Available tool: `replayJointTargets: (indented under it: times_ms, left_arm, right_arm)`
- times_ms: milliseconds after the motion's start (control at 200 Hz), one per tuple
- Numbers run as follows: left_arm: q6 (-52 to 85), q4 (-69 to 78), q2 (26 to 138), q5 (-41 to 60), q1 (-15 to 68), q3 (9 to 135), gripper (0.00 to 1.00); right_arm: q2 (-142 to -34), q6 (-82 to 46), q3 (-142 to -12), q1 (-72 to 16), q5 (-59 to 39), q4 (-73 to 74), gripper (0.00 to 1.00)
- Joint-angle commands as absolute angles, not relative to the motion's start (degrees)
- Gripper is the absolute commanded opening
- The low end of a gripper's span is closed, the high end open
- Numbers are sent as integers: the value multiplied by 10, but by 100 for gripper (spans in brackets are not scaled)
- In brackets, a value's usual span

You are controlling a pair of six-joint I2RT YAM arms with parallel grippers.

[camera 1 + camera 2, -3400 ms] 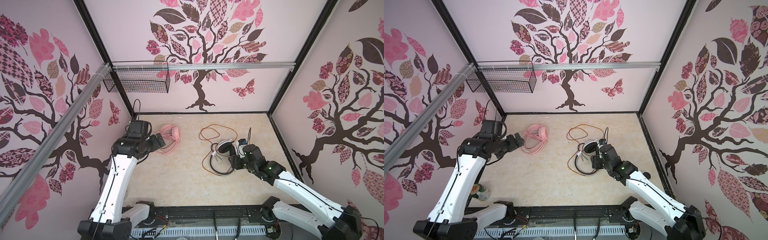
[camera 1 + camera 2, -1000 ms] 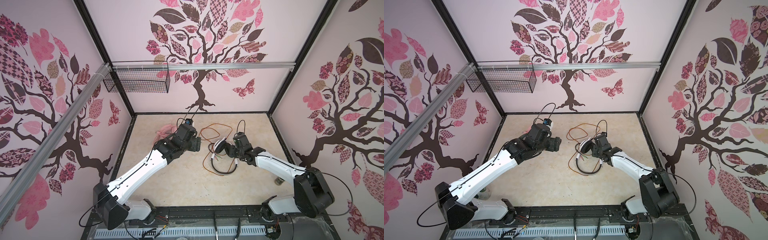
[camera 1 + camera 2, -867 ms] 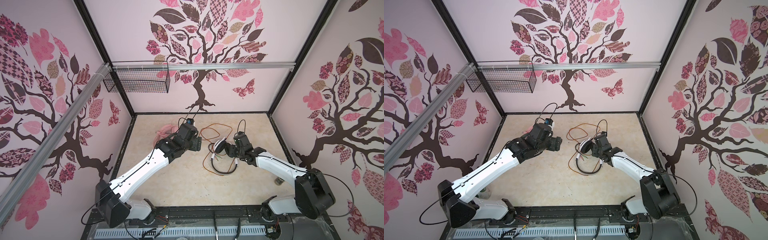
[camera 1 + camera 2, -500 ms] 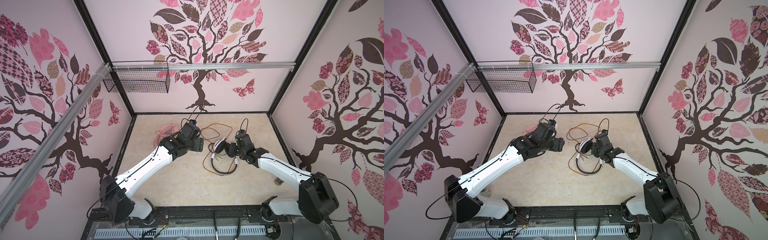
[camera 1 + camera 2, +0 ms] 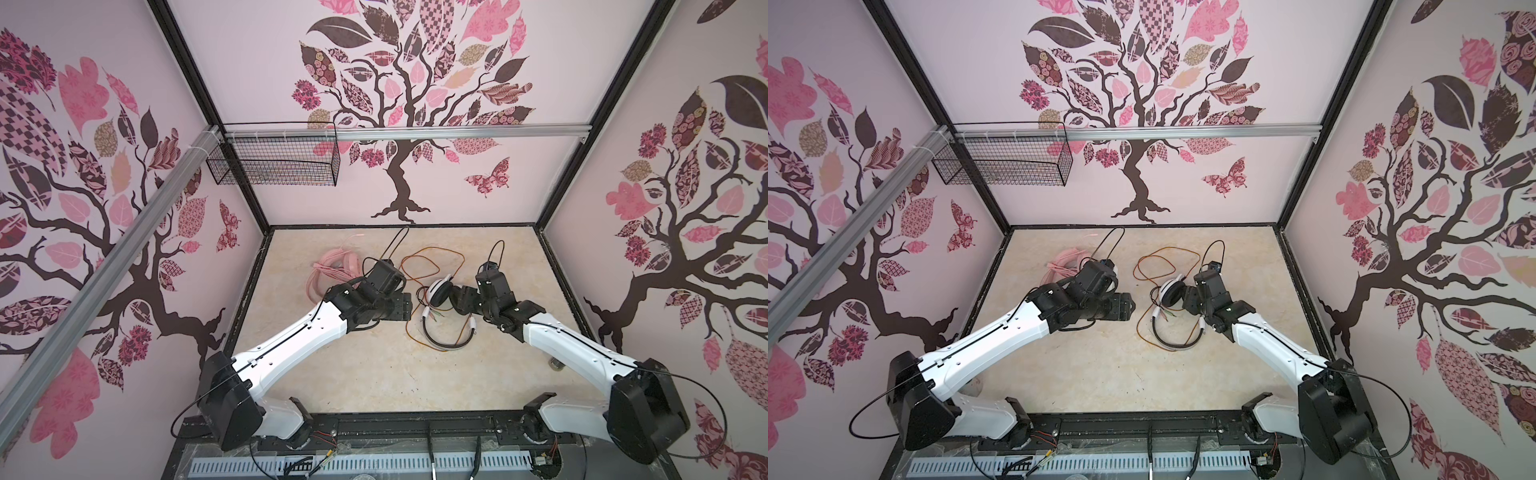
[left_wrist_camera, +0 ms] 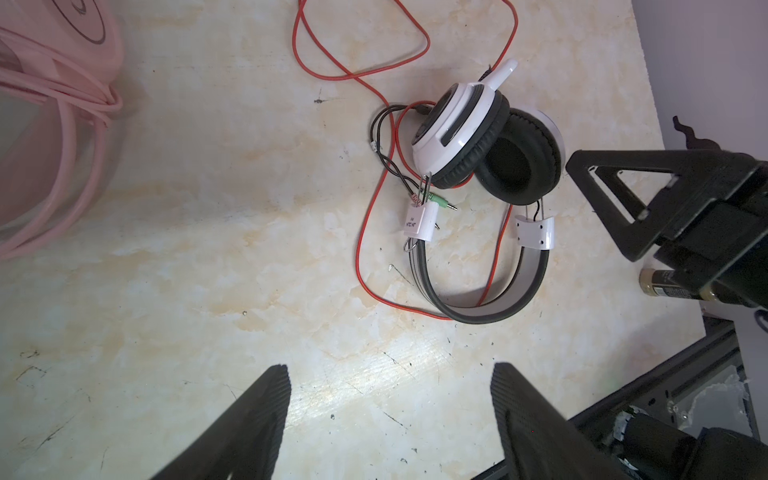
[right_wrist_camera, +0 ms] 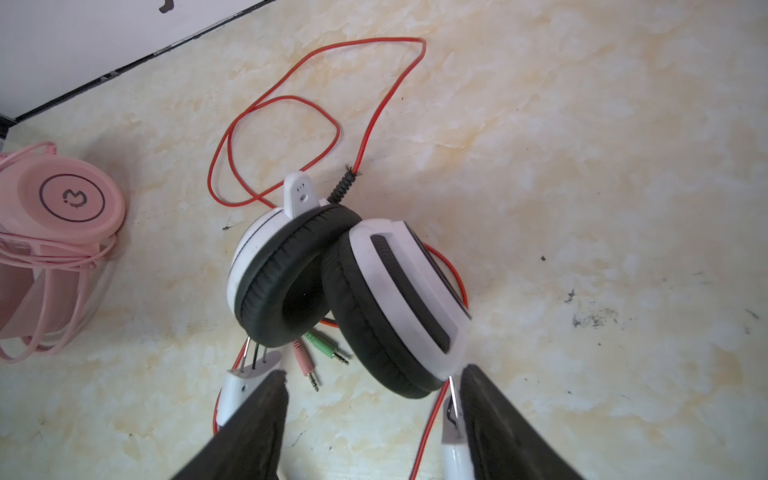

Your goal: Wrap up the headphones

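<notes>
Marbled tabletop [image 5: 374, 374], red-cabled white-and-black headphones [image 5: 439, 291]; left end effector [image 6: 388, 370], right end effector [image 7: 374, 372] spread, empty

White arms [image 5: 291, 345] with chunky black joints [image 5: 226, 401].

Black ring logo with a curly glyph, no legible letters, on pale pink plastic earcup [image 7: 71, 195], tiny unreadable print on white plastic headband slider [image 6: 419, 221]

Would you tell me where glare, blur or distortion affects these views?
In both top views the wide lens splays the frame posts outward, the white-and-black headset sharp; in the left wrist view a sheen lies on the table by the left gripper's blurred fingers; in the right wrist view the right gripper's fingers blur too, the headset crisp.
</notes>
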State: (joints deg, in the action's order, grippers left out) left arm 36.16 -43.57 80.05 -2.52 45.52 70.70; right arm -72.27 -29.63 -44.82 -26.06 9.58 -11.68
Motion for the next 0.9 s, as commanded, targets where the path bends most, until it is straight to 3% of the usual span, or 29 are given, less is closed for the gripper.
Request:
replayJointTargets:
  times_ms: [0,450,685,895]
  left_arm:
    - [374,-432,793,-5,457,686,80]
    - [352,-447,773,6,457,684,80]
    - [359,-447,765,9,458,675,80]
    - [365,-443,761,10,457,667,80]
  right_arm:
    - [-752,-227,-487,-261,96,-135,78]
    - [-862,-175,-517,-223,30,-99,79]
    - [-902,-180,-521,-223,10,-94,72]
    - [-889,-214,-504,-223,24,-85,60]
